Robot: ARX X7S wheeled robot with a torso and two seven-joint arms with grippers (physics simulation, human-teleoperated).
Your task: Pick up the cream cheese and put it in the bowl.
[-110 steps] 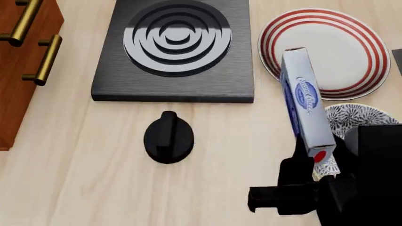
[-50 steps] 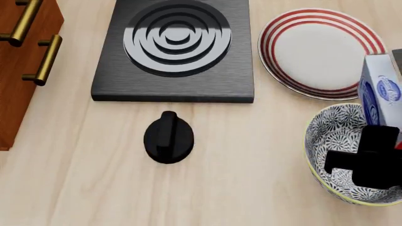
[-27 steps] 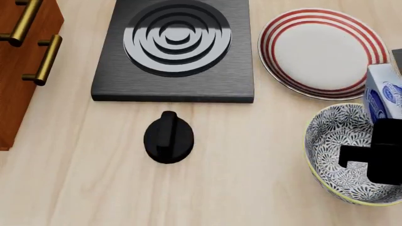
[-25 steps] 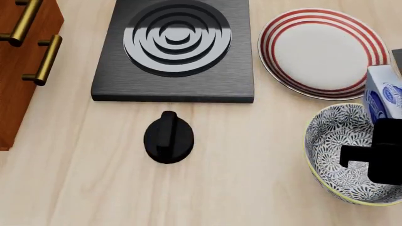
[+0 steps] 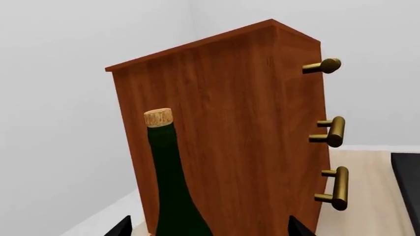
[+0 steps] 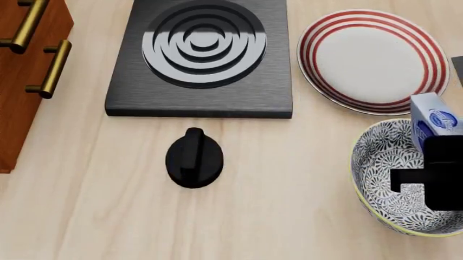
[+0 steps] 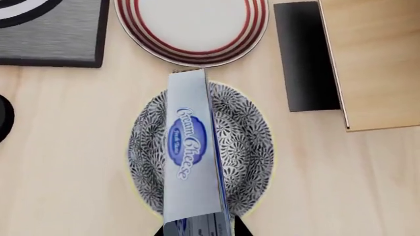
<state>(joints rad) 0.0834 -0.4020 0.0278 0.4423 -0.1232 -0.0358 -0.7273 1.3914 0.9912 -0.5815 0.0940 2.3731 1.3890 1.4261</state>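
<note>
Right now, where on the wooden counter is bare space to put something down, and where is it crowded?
Bare wood lies in front of the black knob, between it and the wooden cabinet, and between it and the bowl. It is crowded at the right: bowl, red-ringed plate, and the right end effector holding the cream cheese over the bowl. The stove plate fills the far middle.
</note>
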